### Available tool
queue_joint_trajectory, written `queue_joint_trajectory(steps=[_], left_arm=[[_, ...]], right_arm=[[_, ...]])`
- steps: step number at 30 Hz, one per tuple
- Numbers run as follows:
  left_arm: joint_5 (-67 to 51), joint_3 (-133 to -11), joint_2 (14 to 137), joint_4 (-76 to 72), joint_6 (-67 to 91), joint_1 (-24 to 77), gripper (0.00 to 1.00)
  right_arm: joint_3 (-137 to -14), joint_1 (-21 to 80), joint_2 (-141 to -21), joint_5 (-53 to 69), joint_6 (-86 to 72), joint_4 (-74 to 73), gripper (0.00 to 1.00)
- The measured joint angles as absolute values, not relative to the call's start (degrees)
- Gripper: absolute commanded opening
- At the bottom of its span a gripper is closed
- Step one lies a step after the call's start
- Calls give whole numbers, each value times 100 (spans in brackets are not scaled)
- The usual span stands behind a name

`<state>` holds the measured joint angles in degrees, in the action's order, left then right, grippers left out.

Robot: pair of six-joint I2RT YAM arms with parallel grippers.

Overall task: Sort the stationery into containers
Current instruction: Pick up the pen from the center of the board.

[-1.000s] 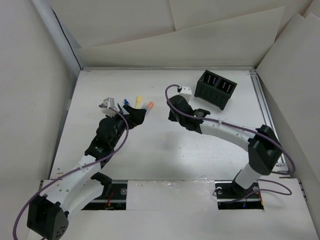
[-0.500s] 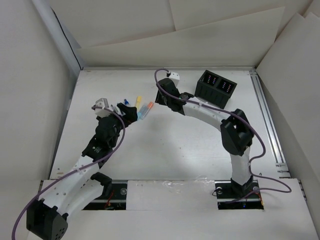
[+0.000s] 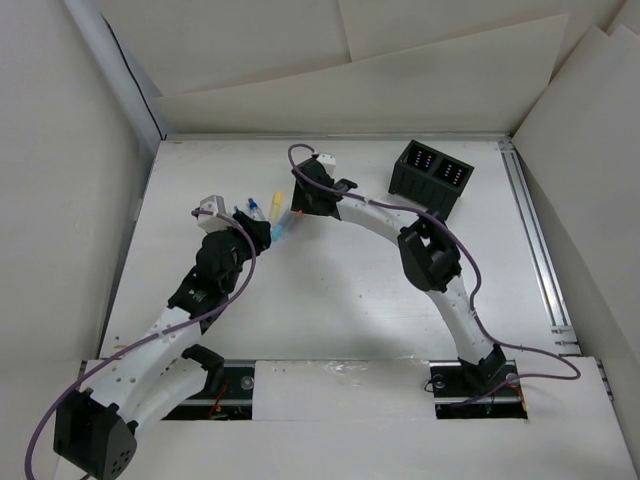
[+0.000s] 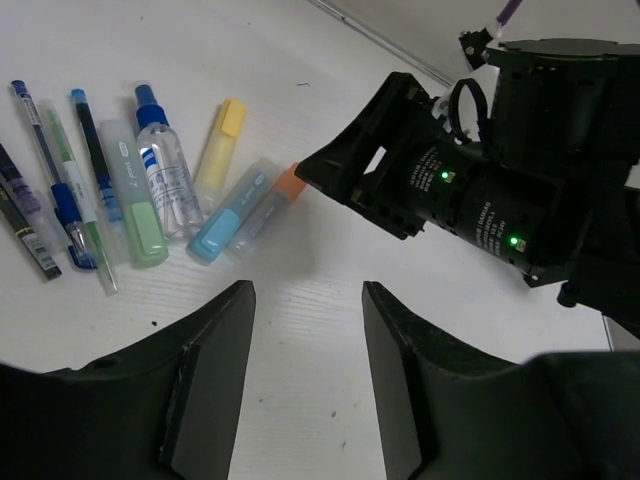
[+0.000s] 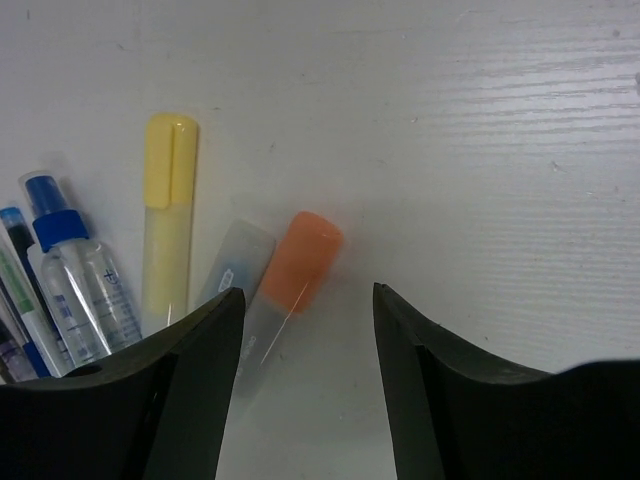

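Note:
The stationery lies in a row at the table's back left: thin pens (image 4: 60, 200), a green highlighter (image 4: 135, 195), a small spray bottle (image 4: 165, 170), a yellow highlighter (image 4: 220, 140), a blue one (image 4: 228, 215) and an orange-capped one (image 5: 300, 262). My right gripper (image 5: 308, 300) hangs open right over the orange-capped highlighter, whose cap shows between the jaws and touches neither. My left gripper (image 4: 305, 300) is open and empty over bare table, just short of the row. The containers (image 3: 432, 177), a black two-compartment box, stand at the back right.
My right arm's wrist (image 4: 480, 200) fills the upper right of the left wrist view, close to my left gripper (image 3: 262, 235). White walls enclose the table, with a metal rail (image 3: 535, 240) along its right edge.
My right arm has swung left from the table's middle to the stationery row. My left gripper's jaws have narrowed and it has shifted slightly.

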<state>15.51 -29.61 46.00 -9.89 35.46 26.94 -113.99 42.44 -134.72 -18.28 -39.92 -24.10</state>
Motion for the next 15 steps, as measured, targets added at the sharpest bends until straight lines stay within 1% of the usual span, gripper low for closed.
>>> queue_joint_trajectory(steps=[3,8,11,12,15], left_arm=[[1549,-2961,4567,-993,3555,2694,47],[1492,-2961,4543,-1002,3566,2694,51],[1439,-2961,4512,-1004,3583,2694,52],[1431,-2961,4504,-1009,3583,2694,52],[1378,-2961,4469,-1009,3586,2694,52]], right_arm=[[-11754,4241,-13736,-1782,-4016,-2576,58],[-11880,4244,-13850,-1747,-4064,-2768,58],[-11998,4244,-13898,-1750,-4080,-2842,58],[-12081,4244,-13946,-1745,-4080,-2849,60],[-12304,4244,-14114,-1712,-4084,-2880,60]])
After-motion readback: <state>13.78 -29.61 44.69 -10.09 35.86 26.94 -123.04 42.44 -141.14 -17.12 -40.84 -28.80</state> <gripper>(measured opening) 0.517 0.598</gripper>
